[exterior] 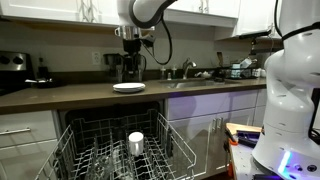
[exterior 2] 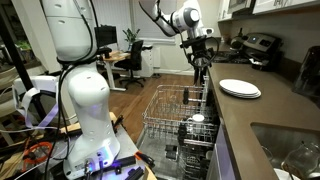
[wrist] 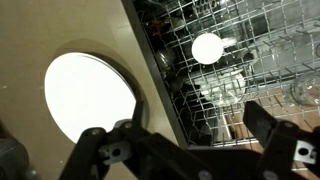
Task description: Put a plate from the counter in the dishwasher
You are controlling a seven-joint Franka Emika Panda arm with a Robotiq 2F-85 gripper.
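Observation:
The white plate (exterior: 129,87) lies flat on the dark brown counter (exterior: 70,95), near its front edge; in an exterior view (exterior 2: 240,88) it looks like a small stack. My gripper (exterior: 131,58) hangs beside the plate, open and empty, clear of it (exterior 2: 200,62). In the wrist view the plate (wrist: 88,95) is at the left and my gripper's open fingers (wrist: 180,135) straddle the counter edge. The dishwasher (exterior: 120,140) is open below, with its wire rack (exterior 2: 178,110) pulled out. A white upside-down cup (wrist: 207,48) stands in the rack.
A dark coffee machine (exterior: 113,66) stands behind the plate. A sink (exterior: 200,78) with dishes lies further along the counter. The stove (exterior: 15,62) is at the counter's other end. The robot's white base (exterior 2: 88,155) stands beside the rack.

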